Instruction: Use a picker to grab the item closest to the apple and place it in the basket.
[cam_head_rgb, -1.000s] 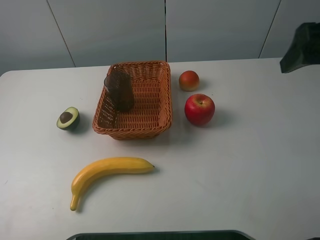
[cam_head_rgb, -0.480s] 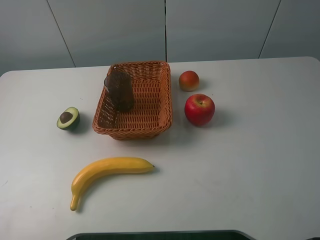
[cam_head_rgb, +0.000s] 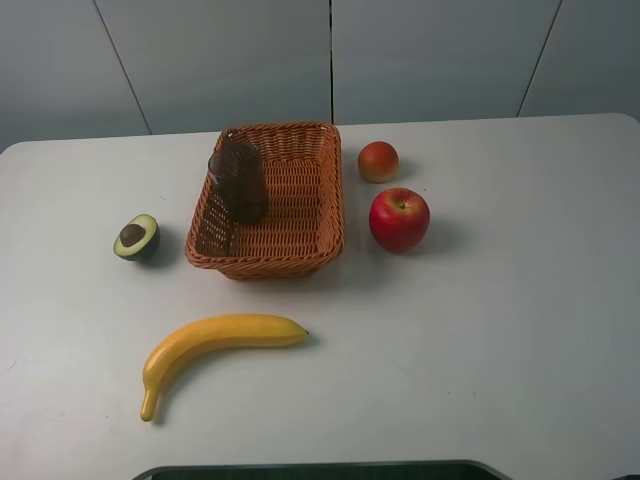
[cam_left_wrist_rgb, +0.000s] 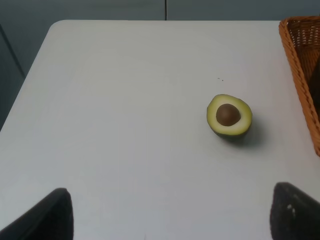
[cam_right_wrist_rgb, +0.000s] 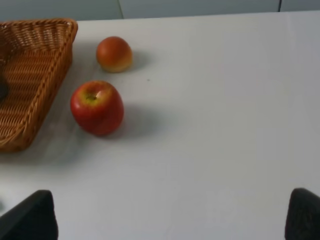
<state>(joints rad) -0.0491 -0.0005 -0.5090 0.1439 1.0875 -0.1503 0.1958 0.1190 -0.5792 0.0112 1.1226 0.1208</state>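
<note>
The red apple (cam_head_rgb: 399, 218) stands on the white table, right of the wicker basket (cam_head_rgb: 331, 215). A small orange-red fruit (cam_head_rgb: 378, 161) lies just behind the apple, closer to it than any other item. The right wrist view shows the apple (cam_right_wrist_rgb: 97, 107), the small fruit (cam_right_wrist_rgb: 114, 54) and the basket's corner (cam_right_wrist_rgb: 35, 85) ahead of my right gripper (cam_right_wrist_rgb: 170, 217), which is open and empty. My left gripper (cam_left_wrist_rgb: 170, 217) is open too, with a halved avocado (cam_left_wrist_rgb: 229, 115) ahead of it. Neither gripper appears in the exterior high view.
A dark mesh object (cam_head_rgb: 239, 180) stands inside the basket at its left wall. The avocado half (cam_head_rgb: 137, 237) lies left of the basket. A banana (cam_head_rgb: 215, 345) lies toward the table's front. A dark strip (cam_head_rgb: 320, 470) runs along the front edge.
A dark part of the right arm that showed at the upper right edge one second ago has left the exterior high view. The fruits and basket have not moved.
</note>
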